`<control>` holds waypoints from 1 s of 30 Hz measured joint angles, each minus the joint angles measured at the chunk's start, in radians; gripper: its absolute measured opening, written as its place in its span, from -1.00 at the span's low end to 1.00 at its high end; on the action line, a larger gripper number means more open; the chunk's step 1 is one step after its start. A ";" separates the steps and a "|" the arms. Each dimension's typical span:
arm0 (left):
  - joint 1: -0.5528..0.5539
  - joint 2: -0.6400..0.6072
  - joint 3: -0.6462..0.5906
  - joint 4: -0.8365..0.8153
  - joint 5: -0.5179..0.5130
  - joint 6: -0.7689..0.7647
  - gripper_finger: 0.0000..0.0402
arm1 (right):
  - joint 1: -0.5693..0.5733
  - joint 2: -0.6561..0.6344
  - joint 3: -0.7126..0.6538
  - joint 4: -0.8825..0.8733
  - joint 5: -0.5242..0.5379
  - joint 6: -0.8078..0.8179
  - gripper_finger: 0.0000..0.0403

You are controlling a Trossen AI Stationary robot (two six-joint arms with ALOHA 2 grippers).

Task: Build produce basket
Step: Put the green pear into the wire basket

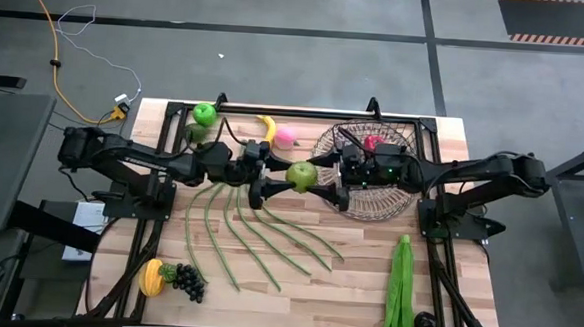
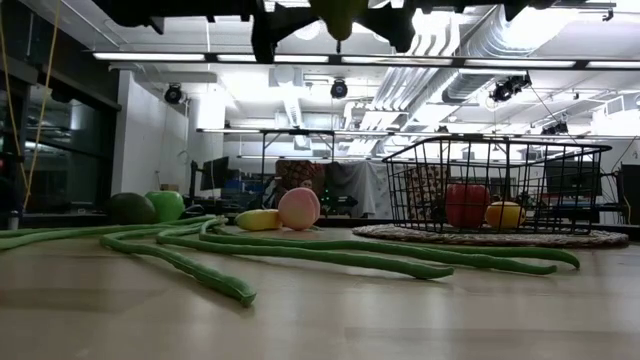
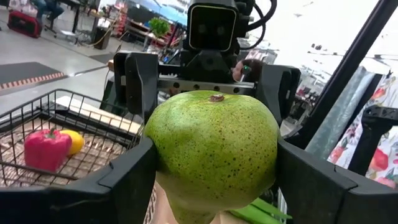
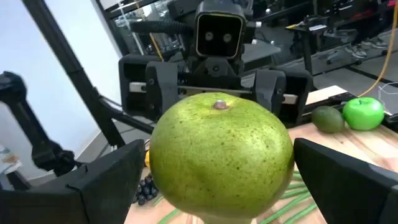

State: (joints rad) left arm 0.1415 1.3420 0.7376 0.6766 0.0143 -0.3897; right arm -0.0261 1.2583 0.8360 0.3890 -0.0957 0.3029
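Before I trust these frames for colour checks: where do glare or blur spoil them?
Low view: ceiling lights blow out the top, leaving the pear and arms silhouetted, and the near table soft. Left wrist view: background washed white behind the pear. Right wrist view: background blurred, pear evenly lit. High view: even light.

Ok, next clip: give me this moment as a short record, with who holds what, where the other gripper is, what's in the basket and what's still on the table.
held item: pear, lifted above the table
left gripper: shut on pear
right gripper: open, fingers on either side of the pear, not touching
basket: holds red pepper and lemon
on table: long green beans, green apple, avocado, banana, pink peach, dark grapes, leafy greens
stage: looks like a handover between the arms
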 joint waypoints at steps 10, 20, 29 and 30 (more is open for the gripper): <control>0.000 0.027 0.001 0.033 -0.015 0.000 0.39 | 0.000 0.000 0.000 -0.001 0.014 -0.011 0.97; 0.000 0.027 0.001 0.032 -0.020 0.000 0.40 | 0.000 0.000 0.000 -0.004 0.003 -0.004 0.60; 0.003 0.026 0.001 0.031 -0.017 -0.015 0.45 | 0.000 0.000 0.000 -0.005 -0.002 0.000 0.56; 0.006 0.024 0.001 0.029 -0.006 -0.017 0.48 | 0.000 0.000 0.000 -0.006 -0.002 0.000 0.56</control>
State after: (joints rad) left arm 0.1480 1.3661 0.7387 0.7056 0.0084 -0.4065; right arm -0.0261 1.2583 0.8360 0.3834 -0.0978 0.3031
